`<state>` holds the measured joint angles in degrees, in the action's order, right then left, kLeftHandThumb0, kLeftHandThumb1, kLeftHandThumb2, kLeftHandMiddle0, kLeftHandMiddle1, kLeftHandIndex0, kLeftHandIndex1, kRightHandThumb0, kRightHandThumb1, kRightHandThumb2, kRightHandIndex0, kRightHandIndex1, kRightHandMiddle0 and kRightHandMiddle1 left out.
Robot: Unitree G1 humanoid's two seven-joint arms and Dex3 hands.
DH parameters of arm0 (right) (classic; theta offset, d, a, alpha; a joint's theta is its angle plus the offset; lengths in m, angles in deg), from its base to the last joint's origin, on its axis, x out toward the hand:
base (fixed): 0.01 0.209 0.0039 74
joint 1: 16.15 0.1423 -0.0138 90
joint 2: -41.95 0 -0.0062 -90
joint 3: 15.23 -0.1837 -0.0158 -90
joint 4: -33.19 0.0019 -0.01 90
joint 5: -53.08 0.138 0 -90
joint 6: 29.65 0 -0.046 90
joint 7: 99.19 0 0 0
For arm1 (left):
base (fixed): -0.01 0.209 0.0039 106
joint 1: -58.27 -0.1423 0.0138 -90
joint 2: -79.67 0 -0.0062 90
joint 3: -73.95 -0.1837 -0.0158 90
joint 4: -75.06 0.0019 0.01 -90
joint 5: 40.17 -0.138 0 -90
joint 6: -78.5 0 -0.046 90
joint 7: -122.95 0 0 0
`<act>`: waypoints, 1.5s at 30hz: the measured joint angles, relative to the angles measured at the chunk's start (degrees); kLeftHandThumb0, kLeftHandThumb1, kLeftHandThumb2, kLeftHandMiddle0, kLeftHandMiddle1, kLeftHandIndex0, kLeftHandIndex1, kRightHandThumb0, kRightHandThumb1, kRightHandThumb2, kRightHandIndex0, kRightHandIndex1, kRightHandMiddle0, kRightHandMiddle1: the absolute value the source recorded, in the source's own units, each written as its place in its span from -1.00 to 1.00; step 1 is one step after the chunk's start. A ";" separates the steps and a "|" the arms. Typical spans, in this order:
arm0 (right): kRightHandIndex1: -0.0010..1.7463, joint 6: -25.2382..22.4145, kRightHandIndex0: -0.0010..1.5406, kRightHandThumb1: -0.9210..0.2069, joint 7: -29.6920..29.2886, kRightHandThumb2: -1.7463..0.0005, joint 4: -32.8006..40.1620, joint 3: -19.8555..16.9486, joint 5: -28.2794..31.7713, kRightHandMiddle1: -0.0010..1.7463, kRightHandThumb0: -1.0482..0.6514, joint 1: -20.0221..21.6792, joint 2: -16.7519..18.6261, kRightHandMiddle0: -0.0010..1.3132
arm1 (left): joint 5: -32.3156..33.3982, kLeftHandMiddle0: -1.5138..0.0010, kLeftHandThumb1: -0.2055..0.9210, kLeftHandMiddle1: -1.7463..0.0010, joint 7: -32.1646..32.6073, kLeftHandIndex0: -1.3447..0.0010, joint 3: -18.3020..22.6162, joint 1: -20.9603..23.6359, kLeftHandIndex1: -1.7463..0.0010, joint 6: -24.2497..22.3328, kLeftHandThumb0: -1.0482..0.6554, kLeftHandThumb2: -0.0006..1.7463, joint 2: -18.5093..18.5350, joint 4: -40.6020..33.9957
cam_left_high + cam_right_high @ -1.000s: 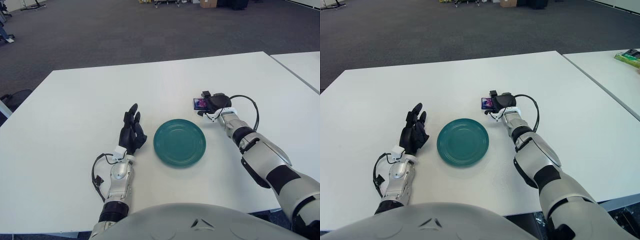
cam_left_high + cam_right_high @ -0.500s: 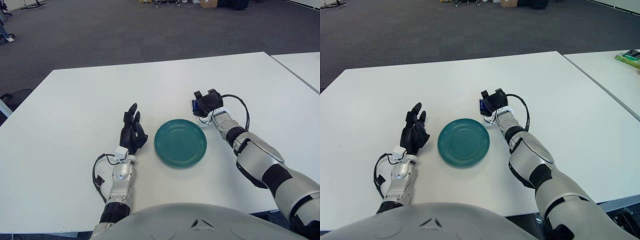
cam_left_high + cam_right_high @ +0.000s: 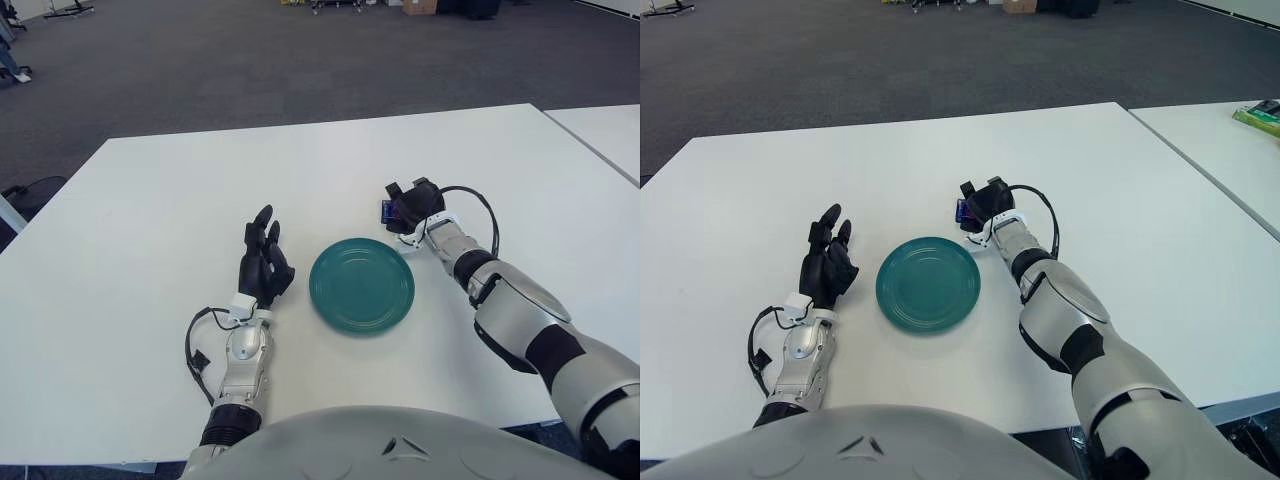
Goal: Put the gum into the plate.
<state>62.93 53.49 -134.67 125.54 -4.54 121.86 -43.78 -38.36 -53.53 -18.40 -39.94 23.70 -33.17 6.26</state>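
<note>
A round teal plate lies on the white table in front of me. My right hand is just beyond the plate's far right rim, fingers curled around a small dark blue and purple gum pack that sticks out on its left side; it also shows in the right eye view. The pack is held just above the table, outside the plate. My left hand rests on the table left of the plate, fingers up and relaxed, holding nothing.
A second white table stands to the right across a narrow gap, with a green packet on its far part. Dark carpet lies beyond the table's far edge.
My right hand has moved left and slightly nearer the plate's rim with the gum pack in it. The left hand has not moved.
</note>
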 measured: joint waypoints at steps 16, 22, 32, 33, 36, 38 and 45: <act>1.00 4.20 0.24 -1.00 2.78 0.23 -0.45 -5.38 3.63 1.00 -0.33 1.39 -5.19 0.02 | 2.31 0.56 1.00 1.00 -2.31 1.00 2.61 4.03 0.22 -0.01 -0.90 0.09 -0.06 4.08; 1.00 8.68 0.33 -1.00 2.20 0.27 -0.18 -10.75 8.15 1.00 -0.35 3.23 -7.14 0.11 | 2.52 0.56 1.00 1.00 -3.82 0.98 3.35 5.03 0.21 0.13 -0.90 0.07 -0.13 5.38; 1.00 20.35 0.39 -1.00 -8.51 0.34 8.50 -17.27 11.65 1.00 -0.36 5.99 -11.71 0.24 | 2.72 0.53 1.00 0.99 -4.53 0.98 4.71 6.57 0.20 0.88 -0.89 0.08 -0.20 7.20; 1.00 21.21 0.39 -1.00 -9.81 0.34 9.56 -17.39 11.58 1.00 -0.36 6.09 -11.92 0.24 | 2.71 0.53 1.00 0.99 -4.40 0.98 4.78 6.66 0.20 0.95 -0.89 0.08 -0.21 7.34; 1.00 23.16 0.40 -1.00 -13.58 0.35 12.65 -17.02 10.74 1.00 -0.36 5.95 -12.15 0.25 | 2.50 0.53 1.00 0.99 -3.62 0.98 4.78 6.85 0.20 1.22 -0.86 0.08 -0.24 7.71; 1.00 24.20 0.40 -1.00 -15.80 0.36 15.01 -16.04 9.18 1.00 -0.36 5.46 -12.31 0.25 | 2.25 0.53 1.00 0.99 -3.08 0.98 4.74 6.88 0.20 1.38 -0.85 0.09 -0.25 7.84; 1.00 29.69 0.39 -1.00 -20.87 0.37 21.43 -10.03 2.18 1.00 -0.35 2.84 -12.50 0.23 | 2.16 0.53 1.00 0.99 -1.48 0.95 4.73 6.91 0.19 1.88 -0.83 0.09 -0.25 7.94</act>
<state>92.62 32.62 -113.24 115.51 -2.36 124.70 -56.28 -36.20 -55.01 -13.68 -33.04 25.58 -33.41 14.20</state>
